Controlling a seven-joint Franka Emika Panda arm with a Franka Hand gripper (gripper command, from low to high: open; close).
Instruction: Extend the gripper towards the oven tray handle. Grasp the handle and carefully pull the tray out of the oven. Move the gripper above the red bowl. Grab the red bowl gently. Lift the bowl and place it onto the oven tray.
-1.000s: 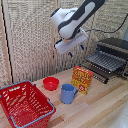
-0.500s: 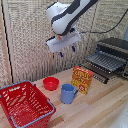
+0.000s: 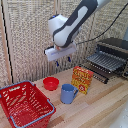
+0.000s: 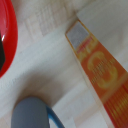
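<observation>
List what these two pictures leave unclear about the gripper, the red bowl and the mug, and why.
- Gripper: exterior view, small and blurred, but it can be seen to be open.
- Red bowl: wrist view, cut off by the edge.
- Mug: wrist view, blurred and cut off; the handle is not clear.
- Oven: exterior view, cut off at the edge.

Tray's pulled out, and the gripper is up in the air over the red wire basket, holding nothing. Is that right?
Not quite. In the exterior view the gripper hangs above the gap between the red bowl and the blue mug, not over the red wire basket. The tray is out of the oven, and the gripper holds nothing.
</observation>
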